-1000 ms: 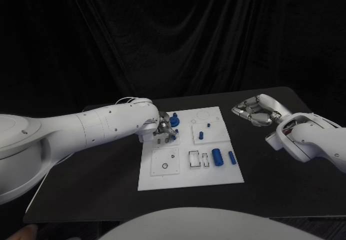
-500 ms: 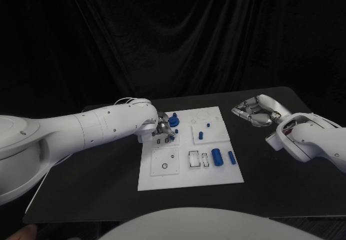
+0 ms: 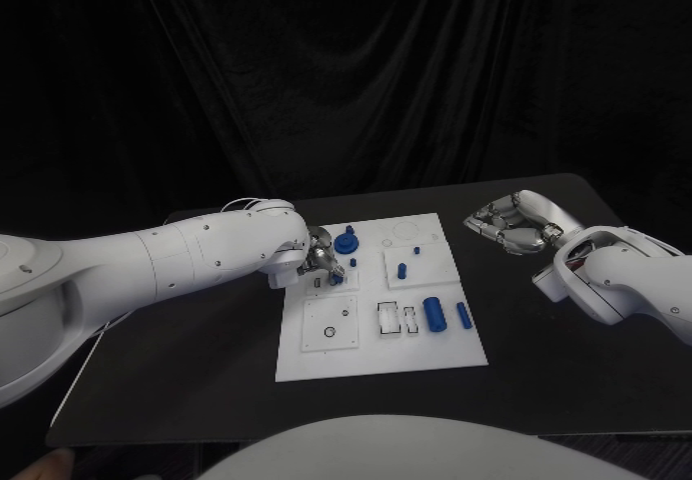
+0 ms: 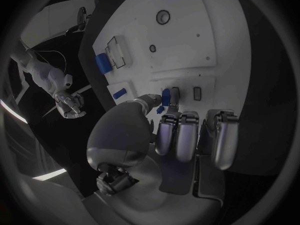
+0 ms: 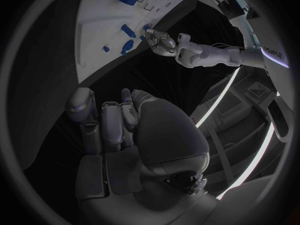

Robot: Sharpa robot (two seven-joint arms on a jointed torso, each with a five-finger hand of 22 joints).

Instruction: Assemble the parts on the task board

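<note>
Task board [image 3: 378, 355] central on counter [image 3: 188, 370]. Left robot hand [image 3: 323, 262] pinches small blue part [image 4: 165, 96] over slot, likely seating it. Right robot hand [image 3: 512, 224] curled, empty, parked clear.

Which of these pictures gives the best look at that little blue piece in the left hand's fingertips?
The left wrist view: the small blue part sits pinched at the left hand's fingertips, over the task board. The head view shows only a blue speck there; in the right wrist view I cannot make it out.
</note>
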